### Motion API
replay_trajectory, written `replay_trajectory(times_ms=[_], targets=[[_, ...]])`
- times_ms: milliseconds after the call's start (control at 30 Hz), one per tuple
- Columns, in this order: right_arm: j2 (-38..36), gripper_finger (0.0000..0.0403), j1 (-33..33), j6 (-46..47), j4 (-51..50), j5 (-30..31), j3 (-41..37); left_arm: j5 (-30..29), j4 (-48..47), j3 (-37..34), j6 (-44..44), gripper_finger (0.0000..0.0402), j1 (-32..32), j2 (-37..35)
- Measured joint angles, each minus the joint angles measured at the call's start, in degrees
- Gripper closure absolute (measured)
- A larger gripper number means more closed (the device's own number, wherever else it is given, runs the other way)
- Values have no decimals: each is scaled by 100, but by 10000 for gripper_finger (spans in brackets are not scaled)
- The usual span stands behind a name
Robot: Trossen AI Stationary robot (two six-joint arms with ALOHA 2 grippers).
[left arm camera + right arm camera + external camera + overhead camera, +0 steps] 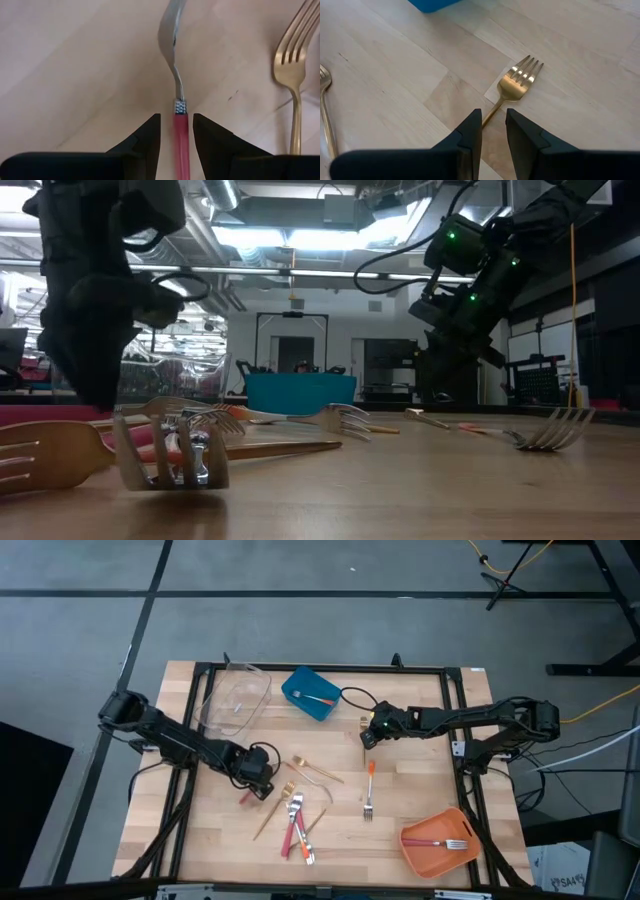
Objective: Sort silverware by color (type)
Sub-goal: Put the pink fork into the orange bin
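The left claw (176,131) stands open astride the red handle of a fork (181,142) lying flat beside the gold fork (294,65), its length running straight ahead between the fingers.

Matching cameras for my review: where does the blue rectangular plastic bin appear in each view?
High view: blue bin, upper middle of the light wooden tabletop.
Low view: centre, far back.
Left wrist view: not in it.
Right wrist view: one corner, beyond the gold fork.
Shared landmark: that tabletop.
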Motion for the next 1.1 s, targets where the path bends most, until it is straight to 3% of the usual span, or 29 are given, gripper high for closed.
replay_trajectory(times_ms=[167, 500, 1100], targets=[[0, 322, 0, 0, 0, 0, 0, -22, 5, 0, -40, 292, -49, 12], [0, 322, 0, 0, 0, 0, 0, -600, 40, 0, -97, 292, -49, 12], [0, 322, 0, 1, -4, 0, 0, -595, 256, 17, -91, 297, -53, 508]])
